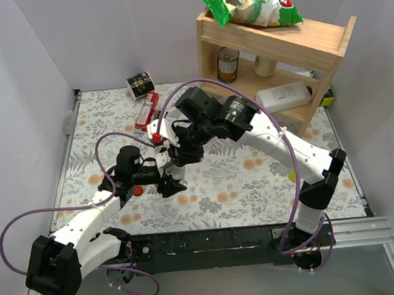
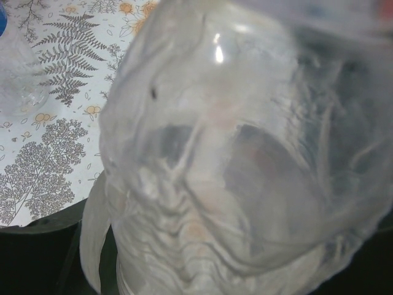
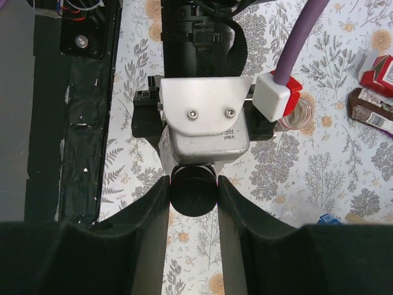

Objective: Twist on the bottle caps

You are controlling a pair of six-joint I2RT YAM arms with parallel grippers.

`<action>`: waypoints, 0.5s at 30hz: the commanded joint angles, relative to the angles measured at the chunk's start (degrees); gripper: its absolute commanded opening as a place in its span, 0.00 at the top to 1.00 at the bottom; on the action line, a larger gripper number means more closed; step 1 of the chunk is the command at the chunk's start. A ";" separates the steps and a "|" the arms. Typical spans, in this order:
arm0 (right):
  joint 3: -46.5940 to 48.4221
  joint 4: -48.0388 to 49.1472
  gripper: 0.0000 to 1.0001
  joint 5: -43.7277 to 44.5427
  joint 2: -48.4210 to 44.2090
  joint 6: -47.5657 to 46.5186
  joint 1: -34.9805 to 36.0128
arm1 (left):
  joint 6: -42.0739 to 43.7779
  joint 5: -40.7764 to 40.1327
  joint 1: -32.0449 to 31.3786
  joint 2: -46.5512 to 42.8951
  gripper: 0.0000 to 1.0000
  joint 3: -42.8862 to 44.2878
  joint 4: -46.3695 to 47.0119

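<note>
Black cap (image 3: 193, 196) within right pincer (image 3: 193, 184)

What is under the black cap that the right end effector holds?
The black cap, gripped by the right end effector, hides whatever is beneath. Around it show a silver bracket and the floral tablecloth; no bottle mouth is visible.

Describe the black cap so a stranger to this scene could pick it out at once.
Start mid-table on the floral mat, where both arms meet. The right gripper pinches the black cap between its fingers, right beside a silver housing. It is the only round, plain black piece there.
</note>
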 commanded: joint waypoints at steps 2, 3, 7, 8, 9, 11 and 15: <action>3.68 -10.03 0.74 0.25 4.56 4.86 0.70 | -3.63 -0.06 -0.05 -2.50 1.00 0.19 7.44; 3.34 -9.42 0.74 0.86 4.39 5.04 0.70 | -3.98 0.03 -0.05 -2.24 1.00 0.19 7.44; 3.24 -8.98 0.74 2.35 4.03 5.57 0.70 | -4.87 0.21 -0.05 -1.44 1.00 0.01 7.09; 3.24 -8.98 0.74 2.44 3.86 5.48 0.70 | -4.78 0.29 -0.05 -1.27 1.00 0.01 7.00; 3.16 -8.98 0.74 2.71 3.86 5.22 0.79 | -4.69 0.29 -0.05 -1.27 1.00 -0.07 6.91; 3.16 -8.63 0.71 2.97 3.60 5.04 0.70 | -4.17 0.29 -0.05 -1.18 1.00 -0.51 6.82; 3.94 -7.57 0.62 4.72 3.07 4.60 0.79 | -2.50 1.08 -0.05 -0.65 1.00 -0.87 4.64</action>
